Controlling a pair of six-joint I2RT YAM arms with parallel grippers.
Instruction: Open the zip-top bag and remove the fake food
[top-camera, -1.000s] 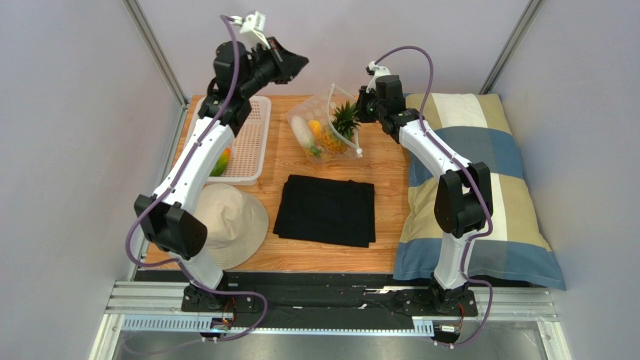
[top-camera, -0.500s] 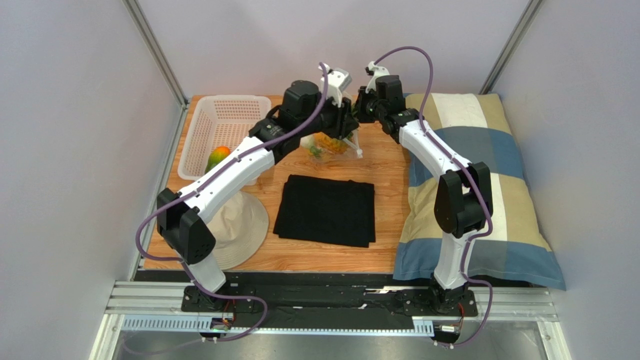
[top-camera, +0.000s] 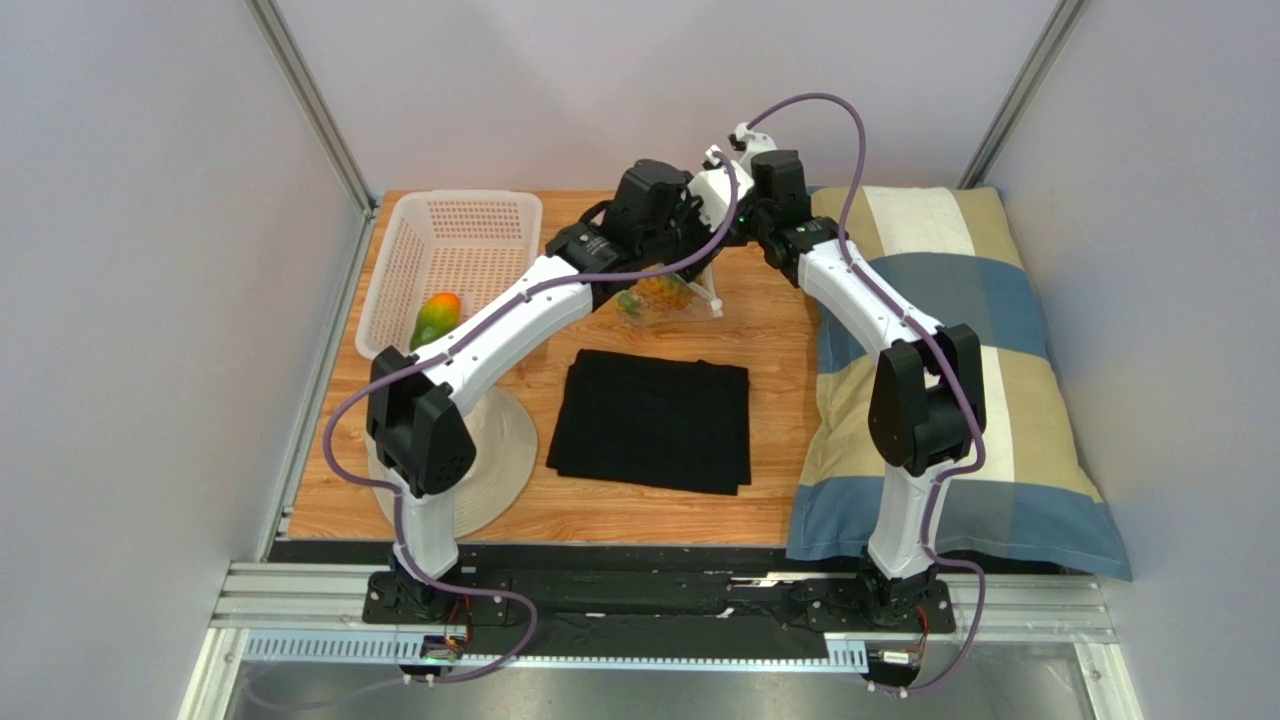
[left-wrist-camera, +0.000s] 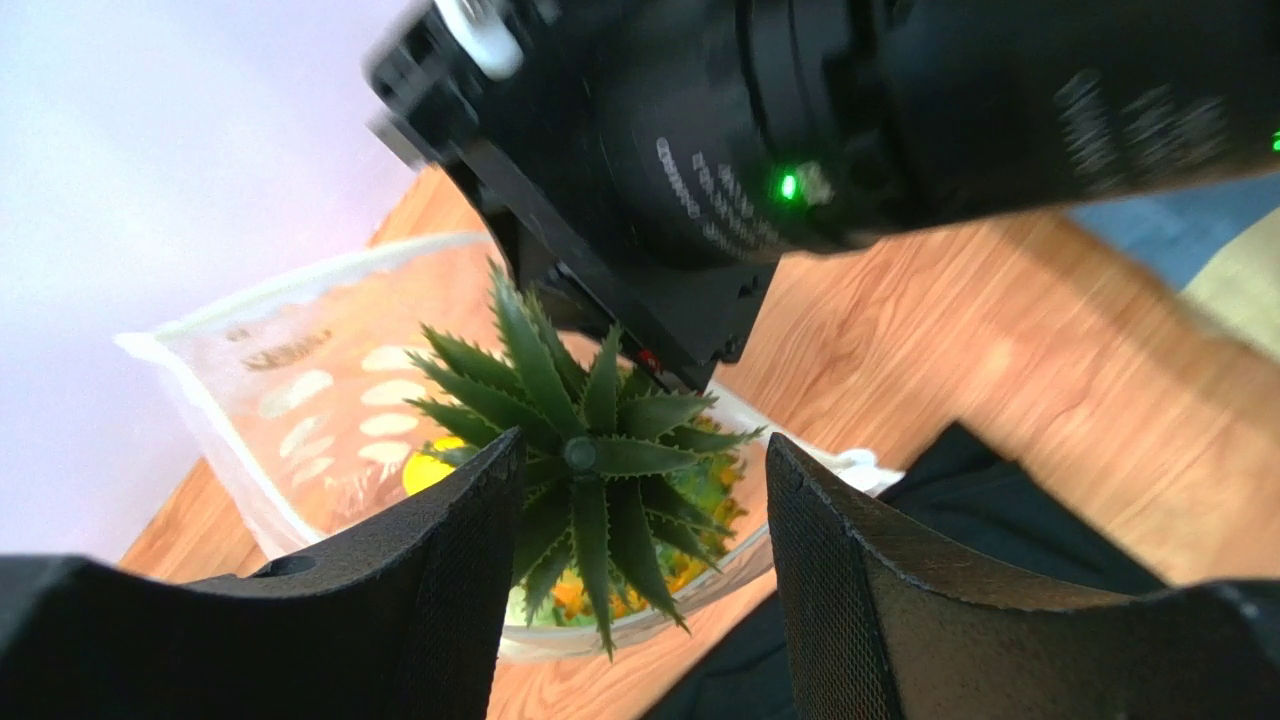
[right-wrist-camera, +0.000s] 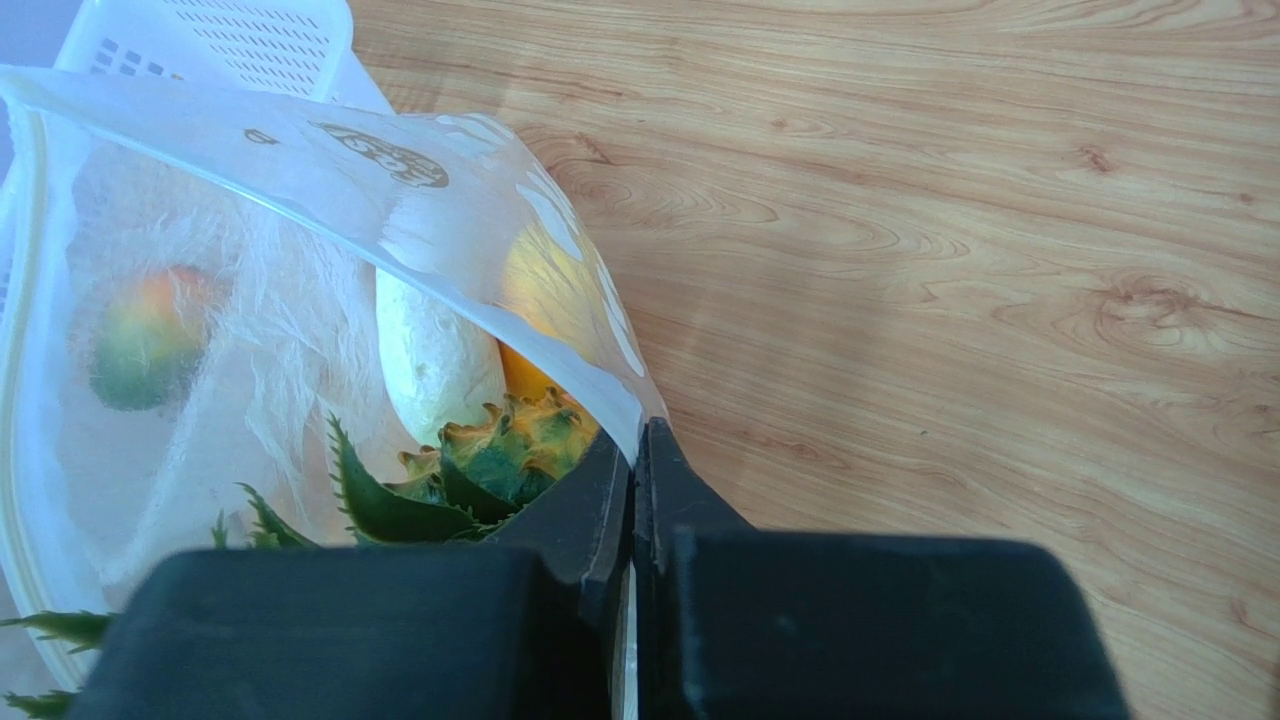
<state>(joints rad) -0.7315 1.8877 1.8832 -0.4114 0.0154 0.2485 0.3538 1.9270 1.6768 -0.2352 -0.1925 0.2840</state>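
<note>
The bag (right-wrist-camera: 451, 180) stands open at the far middle of the table (top-camera: 774, 450), its rim pinched in the closed fingers of the right gripper (right-wrist-camera: 634, 450). Inside sit a pineapple (left-wrist-camera: 594, 450) and a white piece (right-wrist-camera: 428, 368). The left gripper (left-wrist-camera: 643, 458) hangs over the mouth, fingers spread either side of the pineapple's crown. A mango (top-camera: 436, 317) lies in the basket (top-camera: 451, 225) to the left, and a black cloth (top-camera: 654, 420) lies nearer the arms.

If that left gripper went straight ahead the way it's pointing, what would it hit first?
Likely the pineapple, its green crown poking from the zip-top bag right ahead of the open left gripper.
</note>
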